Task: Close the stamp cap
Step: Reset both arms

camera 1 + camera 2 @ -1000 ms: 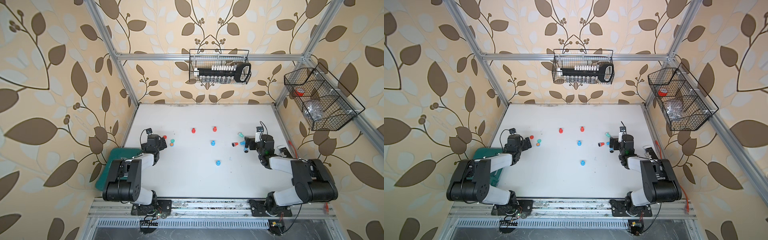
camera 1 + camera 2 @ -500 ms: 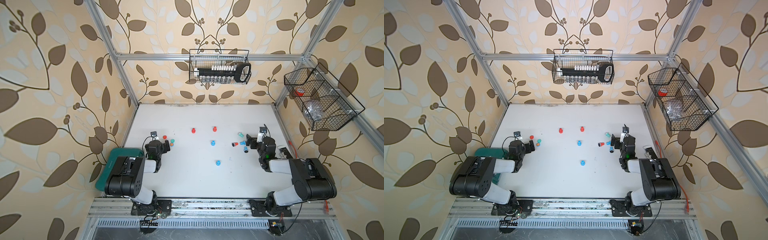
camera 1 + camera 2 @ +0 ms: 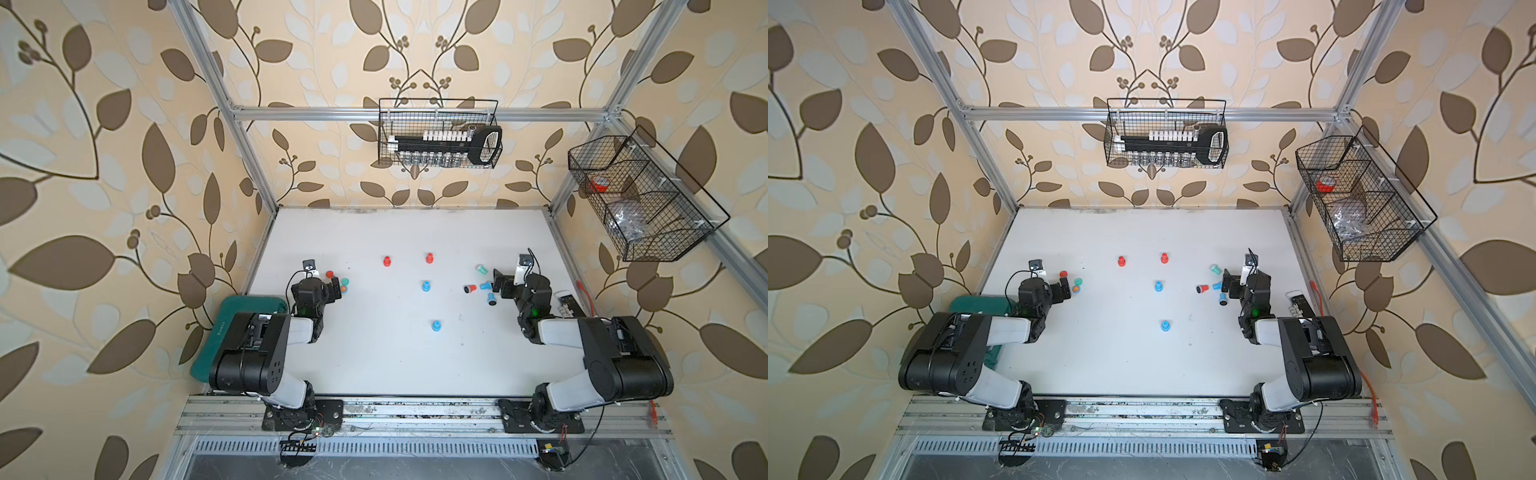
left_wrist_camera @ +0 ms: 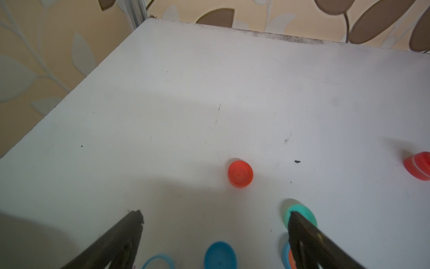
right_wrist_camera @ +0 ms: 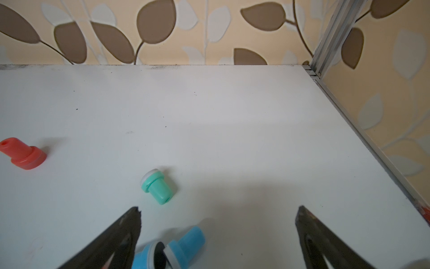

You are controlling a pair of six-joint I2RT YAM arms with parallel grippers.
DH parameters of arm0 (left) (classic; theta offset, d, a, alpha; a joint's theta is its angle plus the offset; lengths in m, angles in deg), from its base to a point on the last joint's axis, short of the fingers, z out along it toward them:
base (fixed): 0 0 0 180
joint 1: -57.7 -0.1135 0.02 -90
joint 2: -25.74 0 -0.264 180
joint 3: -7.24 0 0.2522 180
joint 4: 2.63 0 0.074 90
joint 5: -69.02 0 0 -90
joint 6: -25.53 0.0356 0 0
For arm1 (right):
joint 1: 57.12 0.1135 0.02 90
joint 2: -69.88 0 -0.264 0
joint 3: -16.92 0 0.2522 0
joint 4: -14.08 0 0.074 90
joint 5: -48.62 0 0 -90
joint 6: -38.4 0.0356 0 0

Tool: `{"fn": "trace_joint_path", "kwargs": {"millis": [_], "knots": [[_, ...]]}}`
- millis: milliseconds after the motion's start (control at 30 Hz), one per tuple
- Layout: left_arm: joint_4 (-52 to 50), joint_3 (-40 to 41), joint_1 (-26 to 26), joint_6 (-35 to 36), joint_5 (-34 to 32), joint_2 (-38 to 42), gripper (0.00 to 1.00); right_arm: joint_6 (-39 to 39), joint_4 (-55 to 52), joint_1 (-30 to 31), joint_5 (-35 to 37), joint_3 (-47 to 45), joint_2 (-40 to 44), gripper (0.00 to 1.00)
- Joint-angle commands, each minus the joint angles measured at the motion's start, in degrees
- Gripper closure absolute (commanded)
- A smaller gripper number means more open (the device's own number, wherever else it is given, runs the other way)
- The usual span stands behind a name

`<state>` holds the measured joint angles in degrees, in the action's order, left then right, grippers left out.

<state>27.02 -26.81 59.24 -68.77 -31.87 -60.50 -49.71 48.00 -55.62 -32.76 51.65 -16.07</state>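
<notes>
- left pincer (image 4: 215, 216): released, jaws spread wide with nothing between them, low over the table (image 4: 209, 81) near its left edge. One finger (image 4: 304, 235) overlaps the teal cap (image 4: 304, 210) in the wrist view. Touching or merely in front, cannot tell.
- right pincer (image 5: 218, 210): also released and empty, near the right edge. A blue stamp (image 5: 188, 240) lies on its side just beside one finger.
- The task's things sit well apart. Loose caps lie by the left edge: the teal one, a red cap (image 4: 240, 174) and a blue cap (image 4: 220, 255). Uncapped stamps lie by the right edge: the blue one, a teal stamp (image 5: 158, 186) and a red stamp (image 3: 470, 288).
- Risk: the caps are low, smooth discs lying flat. Jaws closing from above could skid one sideways, or pinch only its rim and flip it.
- Risk: the caps crowd together, so a finger descending for one may knock a neighbour toward the table edge.
- Risk: stamps on their sides are round and likely to roll when nudged. The blue one touches or overlaps a second blue stamp (image 5: 149, 256), so lifting either may drag both.
- Risk: a cap of the wrong colour could go on a body. A crooked press could jam the cap or smear ink from the dark pad face.
- Materials: stamps and caps look like glossy moulded plastic. Each stamp is a short peg handle flaring to a round collar. The table is matt white, scuffed and speckled. The pincer fingers are black and tapered, with rough, worn tips.
</notes>
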Motion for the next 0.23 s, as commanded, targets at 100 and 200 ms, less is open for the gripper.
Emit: {"fn": "trace_joint_path", "kwargs": {"millis": [100,200], "knots": [[-0.93,-1.84,0.39,1.31,-0.53,0.27,0.01,-0.31,-0.31,0.17,0.94,-0.1,-0.2,0.01],[0.46,-0.75,0.4,1.39,-0.35,0.99,0.01,-0.29,-0.34,0.12,0.91,-0.03,-0.18,0.01]]}}
